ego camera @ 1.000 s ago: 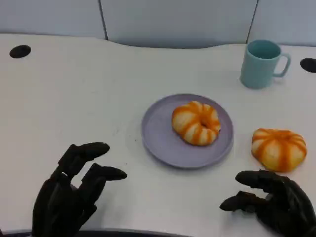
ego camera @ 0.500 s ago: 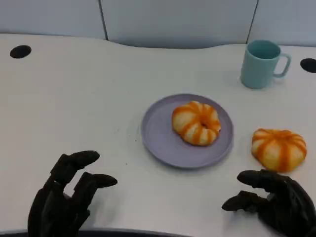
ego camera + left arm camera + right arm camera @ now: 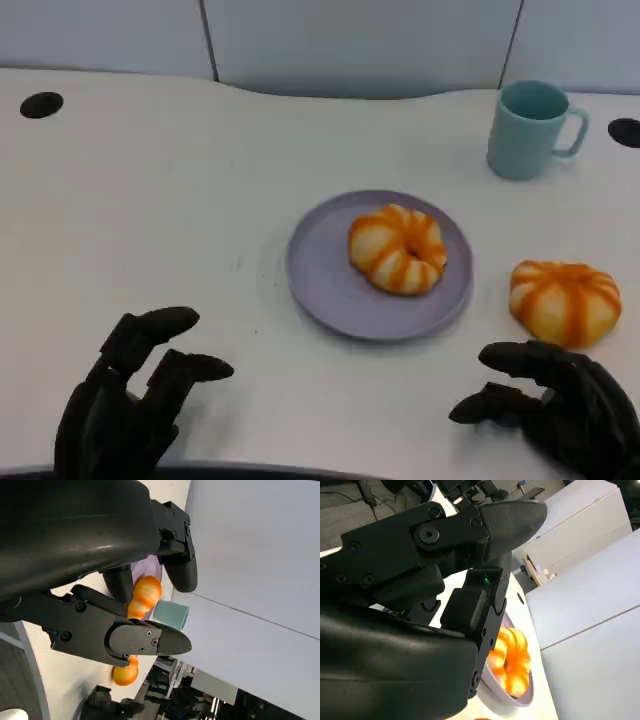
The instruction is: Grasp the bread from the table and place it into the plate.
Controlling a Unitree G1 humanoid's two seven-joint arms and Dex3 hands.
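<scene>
One bread [image 3: 398, 248] on the purple plate [image 3: 322, 275]; another bread [image 3: 564, 301] on the table [image 3: 150, 200], beside it. Left hand [image 3: 125, 400] and right hand [image 3: 560, 410] empty, fingers apart, cut off by frame edge.

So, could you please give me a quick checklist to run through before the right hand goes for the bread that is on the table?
1. Right hand free, fingers apart: ok.
2. Loose bread on the table, nothing on top of it: ok.
3. Room left on the purple plate beside the bread already on it: ok, bare area on its left side.
4. Teal mug out of the path from bread to plate: ok, it stands farther back.
5. Left hand away from the plate: ok.
6. Grip firmness on the bread: cannot tell.
</scene>
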